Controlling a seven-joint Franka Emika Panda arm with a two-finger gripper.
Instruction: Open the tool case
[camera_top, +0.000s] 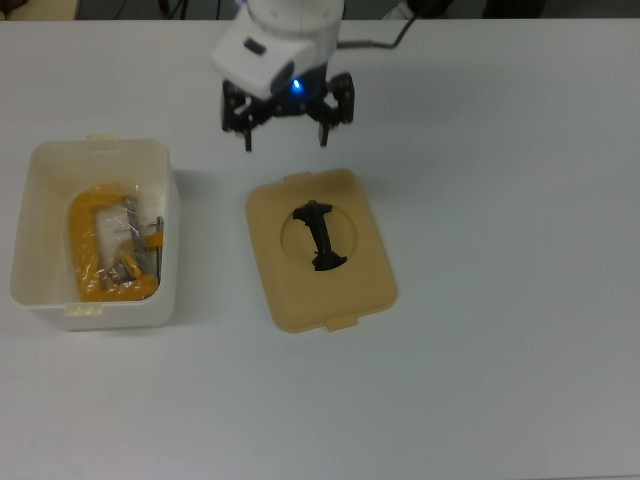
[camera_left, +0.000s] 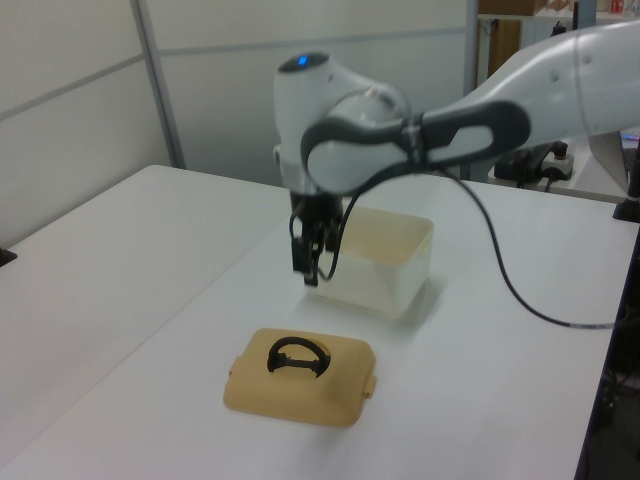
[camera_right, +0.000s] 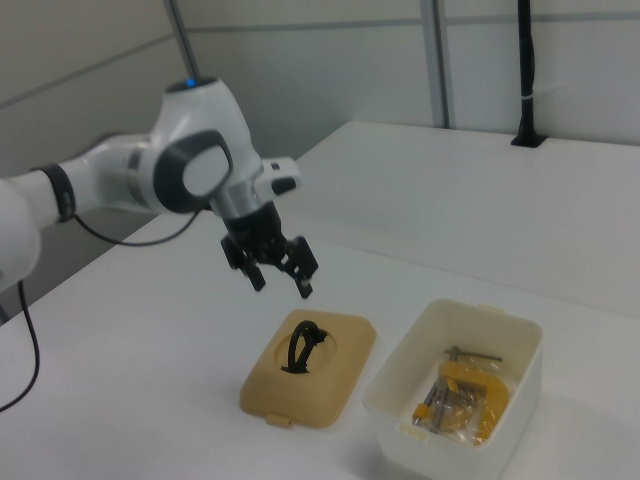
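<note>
With the lid (camera_top: 321, 248) off and lying flat on the white table (camera_top: 500, 200), the tool case is open. Lid sits by itself, mustard-yellow, round recess facing up, black handle (camera_top: 320, 235) standing across the recess. Small tab on the lid edge toward the top view's bottom.

The tub (camera_top: 92, 234) of the tool case stands well apart from the lid, at the top view's left; in the right view it is at the right, just beside the lid (camera_right: 308, 366). Tub (camera_right: 456, 388) is translucent white, upright, uncovered. Inside: a yellow C-clamp (camera_top: 100, 247) in clear wrapping with some metal parts; finer detail cannot be told.

Gripper (camera_top: 285, 135) hangs in the air above the table, beyond the lid's far edge toward the top view's top, touching nothing. Fingers spread apart, nothing between them; both black fingertips point down. In the left view the gripper (camera_left: 311, 268) shows in front of the tub (camera_left: 385, 260) and clearly above the lid (camera_left: 301, 377). In the right view the gripper (camera_right: 281, 283) is up and to the left of the lid. Blue light on at the arm's wrist. Black cable (camera_left: 520, 290) trails from the arm.
</note>
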